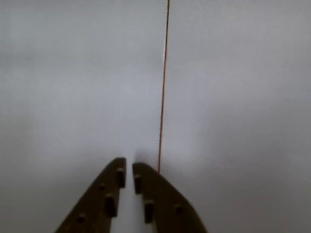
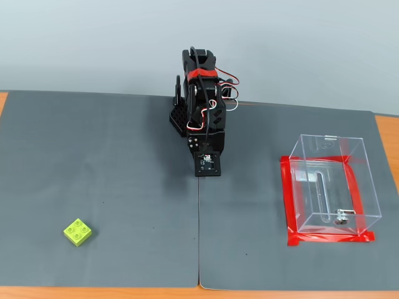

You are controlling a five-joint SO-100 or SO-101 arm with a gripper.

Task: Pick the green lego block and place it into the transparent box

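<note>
The green lego block (image 2: 77, 232) lies on the grey mat at the front left in the fixed view, studs up. The transparent box (image 2: 361, 187) stands on the right, empty except for a slot and a small metal fitting on its bottom. My arm (image 2: 202, 106) is folded at the back centre, far from both. In the wrist view my gripper (image 1: 129, 167) points at bare grey mat, its dark jaws nearly together with nothing between them. Neither block nor box shows in the wrist view.
Red tape (image 2: 290, 205) frames the box's footprint. A seam (image 2: 199, 237) between two grey mats runs from the arm to the front edge; it shows as a thin red line (image 1: 164, 87) in the wrist view. Orange table wood (image 2: 386, 134) borders the mats.
</note>
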